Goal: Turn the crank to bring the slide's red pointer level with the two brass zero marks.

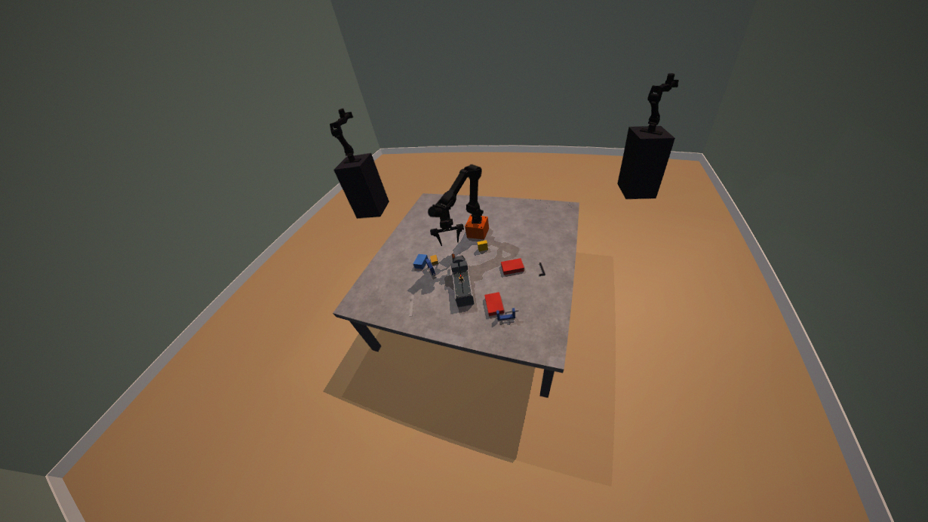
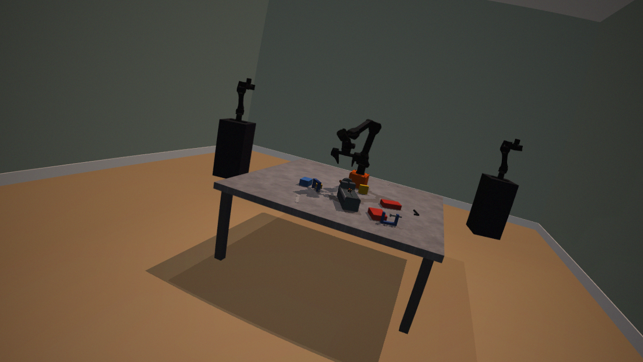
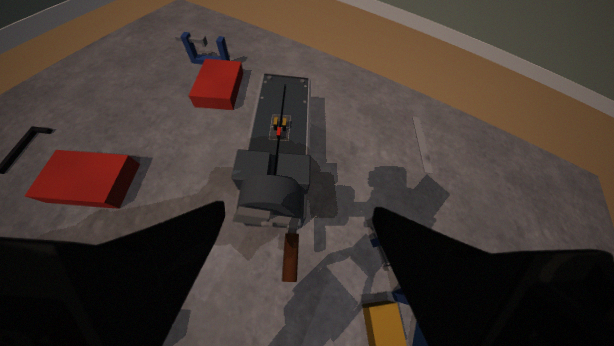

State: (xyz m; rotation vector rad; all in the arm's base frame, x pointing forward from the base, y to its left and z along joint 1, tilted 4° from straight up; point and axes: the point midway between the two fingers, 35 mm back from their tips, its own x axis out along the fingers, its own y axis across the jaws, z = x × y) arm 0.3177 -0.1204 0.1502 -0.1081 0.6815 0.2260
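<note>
The dark grey crank machine (image 1: 462, 293) (image 2: 351, 203) (image 3: 268, 100) stands on the table. Its brown crank handle (image 3: 290, 257) points toward the arm's side; nothing touches it. The red pointer (image 3: 279, 131) sits in the slide's window. The two brass zero marks (image 3: 276, 121) (image 3: 283, 121) show beside the slot, with the red just on their crank side in the slanted wrist view. Whether it is exactly level I cannot tell. My gripper (image 1: 449, 242) (image 2: 345, 164) (image 3: 300, 211) is open and empty, above and back from the handle, with one finger on either side of it in the wrist view.
Two red blocks (image 1: 512, 265) (image 1: 494, 302) and a black angled key (image 1: 542, 269) lie on one side. A blue clamp (image 1: 506, 317) stands by the nearer red block. Across the machine are a blue block (image 1: 420, 261), another clamp and a pale strip (image 1: 410, 306). A yellow block (image 1: 482, 246) lies near my orange base (image 1: 477, 228).
</note>
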